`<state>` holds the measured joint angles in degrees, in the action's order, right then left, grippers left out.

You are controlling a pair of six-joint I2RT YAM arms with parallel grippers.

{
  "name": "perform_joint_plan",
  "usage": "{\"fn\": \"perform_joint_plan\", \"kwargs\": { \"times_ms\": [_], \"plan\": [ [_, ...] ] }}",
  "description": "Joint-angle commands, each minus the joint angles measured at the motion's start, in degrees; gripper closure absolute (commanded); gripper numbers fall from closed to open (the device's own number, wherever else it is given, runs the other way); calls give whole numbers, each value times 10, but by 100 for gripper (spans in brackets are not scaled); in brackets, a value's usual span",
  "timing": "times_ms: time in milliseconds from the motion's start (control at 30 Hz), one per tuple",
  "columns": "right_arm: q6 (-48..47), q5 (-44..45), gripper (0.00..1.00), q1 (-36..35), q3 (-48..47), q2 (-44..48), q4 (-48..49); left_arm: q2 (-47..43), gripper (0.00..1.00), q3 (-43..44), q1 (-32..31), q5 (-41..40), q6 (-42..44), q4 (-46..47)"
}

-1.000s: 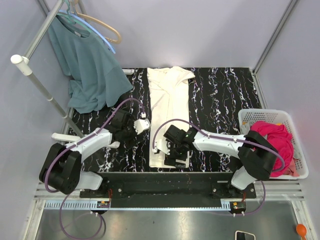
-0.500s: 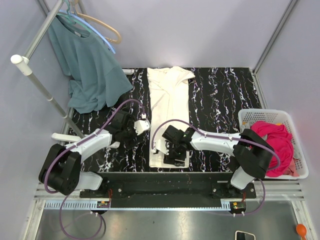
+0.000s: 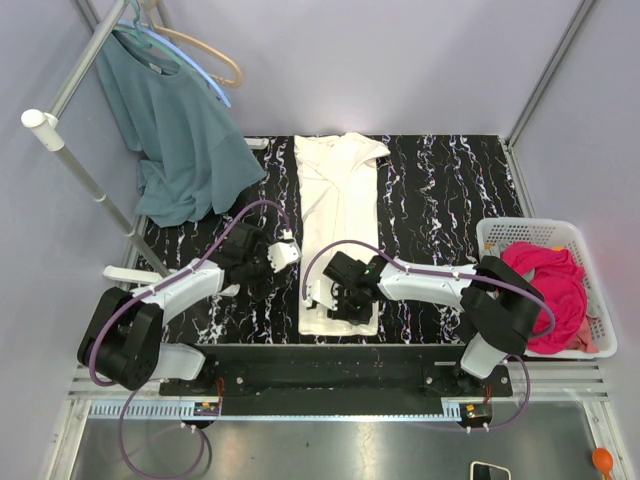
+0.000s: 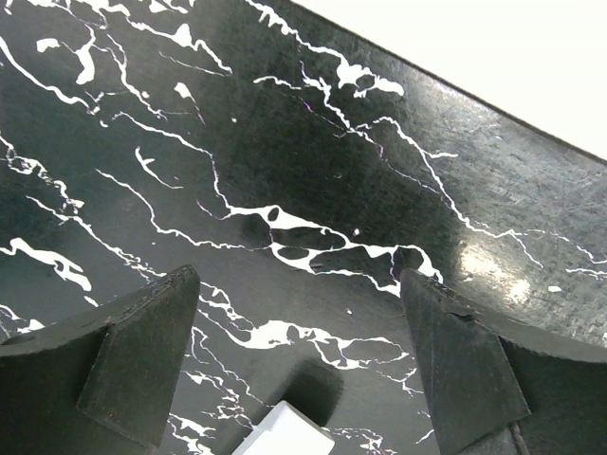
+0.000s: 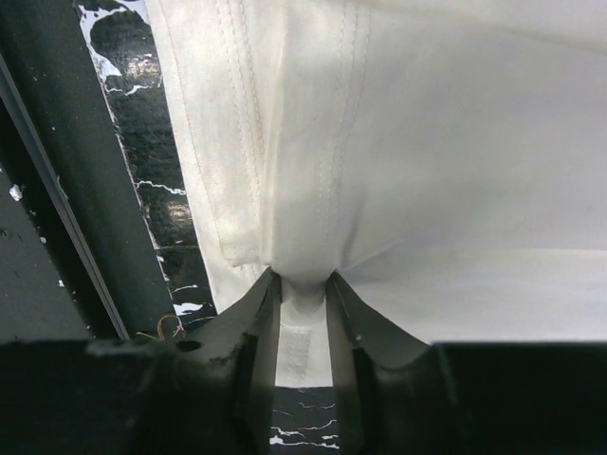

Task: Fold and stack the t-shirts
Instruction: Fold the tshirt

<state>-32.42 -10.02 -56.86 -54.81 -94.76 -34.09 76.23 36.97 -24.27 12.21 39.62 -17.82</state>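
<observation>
Surface (image 3: 440, 190): black with white marble veining, closed in by pale grey panels on the far side and both flanks.
Right tool (image 3: 325, 300): low over the near end of the cloth, close to the near edge of the surface. Its own wrist view shows it (image 5: 302, 284) clamped on a raised pinch of cream fabric, the two dark fingers (image 5: 254, 327) drawn close with only cloth between them.
Cream t-shirt (image 3: 335, 190): folded into a long narrow strip lying flat on the surface. It runs from the right tool straight away to the far edge, with the collar end farthest from that tool. In the right wrist view the cloth (image 5: 427, 142) fills the space ahead of the fingertips, and double-stitched seams lead away from the pinch.
Left tool (image 3: 285, 250): just left of the cream strip and about level with its middle, not touching it. Its wrist view shows it (image 4: 299, 303) spread wide, with each dark finger (image 4: 142, 351) at one side and veined surface (image 4: 285, 142) and the end of a white object between them. An edge of the cream cloth (image 4: 493, 47) lies ahead of it, apart from the fingers.
Pink t-shirt (image 3: 545, 285): a crumpled heap inside a white basket (image 3: 500, 232), well to the right of the right tool at the surface's right edge.
Teal shirt (image 3: 180, 130): on a hanger (image 3: 200, 50) hooked over a rack (image 3: 80, 160), just beyond and to the left of the left tool. Its lower part drapes down to the surface.
</observation>
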Motion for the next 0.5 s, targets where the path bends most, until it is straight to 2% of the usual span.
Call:
{"fn": "perform_joint_plan", "kwargs": {
  "times_ms": [0, 200, 467],
  "plan": [
    [-4, 11, 74, -5, -4, 2, -2, 2, 9, -6, 2, 8, 5, 21],
    [0, 11, 82, -5, -4, 27, -38, 0, 9, -4, 2, 8, 5, 17],
    [2, 13, 83, -6, 9, 62, -83, 4, 8, 10, 2, 7, 4, 8]
  ]
}}
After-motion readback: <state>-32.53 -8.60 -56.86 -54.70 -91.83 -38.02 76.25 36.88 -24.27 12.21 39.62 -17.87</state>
